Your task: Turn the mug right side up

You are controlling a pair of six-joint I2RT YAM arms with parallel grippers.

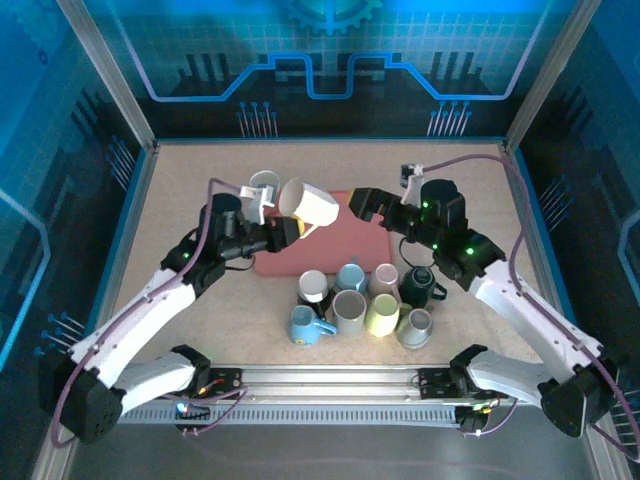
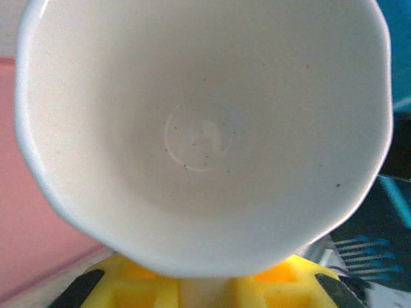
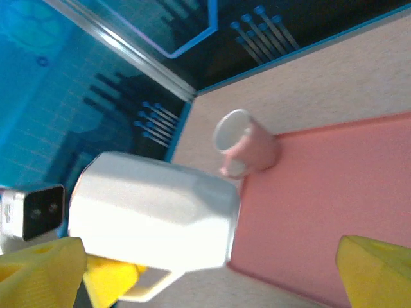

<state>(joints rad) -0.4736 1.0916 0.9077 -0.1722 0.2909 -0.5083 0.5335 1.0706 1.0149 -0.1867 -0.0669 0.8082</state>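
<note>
Left gripper (image 1: 286,231) is clamped on the white mug (image 1: 310,204) — held on its side above the pink mat (image 1: 350,250); right gripper (image 1: 354,205) stands wide open just right of it.

White faceted mug (image 1: 308,205): empty, tipped on its side in the air, handle underneath, above back middle of pink mat (image 1: 350,248).

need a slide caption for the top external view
The left gripper holds a white faceted ceramic mug on its side above the pink mat; right gripper open beside it.
</note>
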